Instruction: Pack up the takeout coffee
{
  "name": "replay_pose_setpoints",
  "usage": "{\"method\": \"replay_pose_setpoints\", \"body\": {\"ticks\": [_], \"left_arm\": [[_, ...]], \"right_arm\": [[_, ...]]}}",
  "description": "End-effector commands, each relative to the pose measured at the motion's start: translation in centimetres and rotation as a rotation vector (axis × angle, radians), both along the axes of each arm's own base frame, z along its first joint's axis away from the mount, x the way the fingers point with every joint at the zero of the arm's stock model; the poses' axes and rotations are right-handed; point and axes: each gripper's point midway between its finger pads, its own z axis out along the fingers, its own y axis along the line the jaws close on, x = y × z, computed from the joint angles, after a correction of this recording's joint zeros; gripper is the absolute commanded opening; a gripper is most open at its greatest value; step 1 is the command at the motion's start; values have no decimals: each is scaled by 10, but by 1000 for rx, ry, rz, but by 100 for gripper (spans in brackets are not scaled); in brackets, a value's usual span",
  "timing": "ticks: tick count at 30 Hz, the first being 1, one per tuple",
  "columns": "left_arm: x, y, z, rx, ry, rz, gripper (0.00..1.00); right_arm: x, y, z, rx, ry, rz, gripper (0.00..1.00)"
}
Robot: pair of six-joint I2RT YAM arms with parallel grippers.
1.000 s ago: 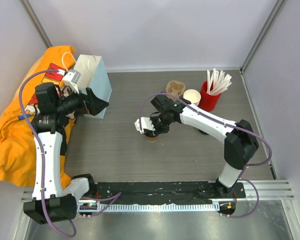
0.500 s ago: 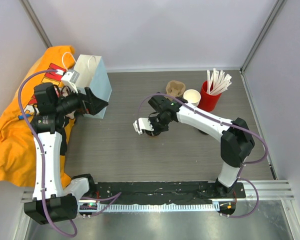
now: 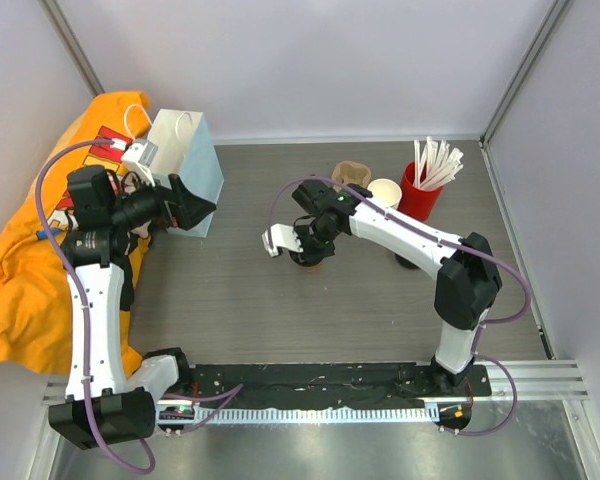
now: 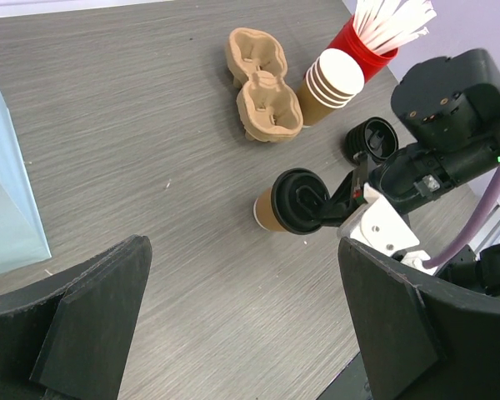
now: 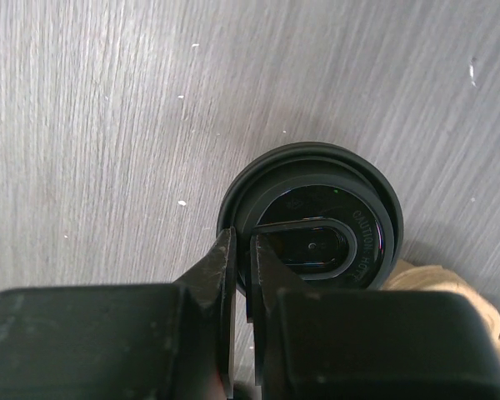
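R arm (image 3: 410, 235) barely moved since prior frame, and R jaws narrowed. They are now clenched on the lid rim of the coffee cup (image 4: 273, 208). Cup stands upright on table (image 3: 230, 290), well right of bag (image 3: 192, 160). L jaws fully released, just beside bag, near side.

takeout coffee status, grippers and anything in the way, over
Left gripper open beside paper bag. Right gripper pinched on takeout coffee lid rim. Bare table between cup and bag.
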Motion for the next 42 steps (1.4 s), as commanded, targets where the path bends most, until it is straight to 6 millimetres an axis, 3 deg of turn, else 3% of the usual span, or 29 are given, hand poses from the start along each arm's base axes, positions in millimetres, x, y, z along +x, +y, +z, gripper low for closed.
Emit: {"method": "replay_pose_setpoints", "body": {"ticks": [1,14,29,38,42], "left_arm": [[-1,0,14,-8,-58,-5,100],[-2,4,16,-10,-62,21,100],[6,11,22,1,-75,60,100],[26,22,59,43,-148,103,100],[37,28,64,77,-150,113,100]], "right_arm": [[4,9,22,33,20,-88,5],[11,14,34,105,67,-262,1],[99,-18,82,298,-9,-562,1],[131,-28,105,358,-52,-662,1],[143,-38,107,364,-58,-711,1]]}}
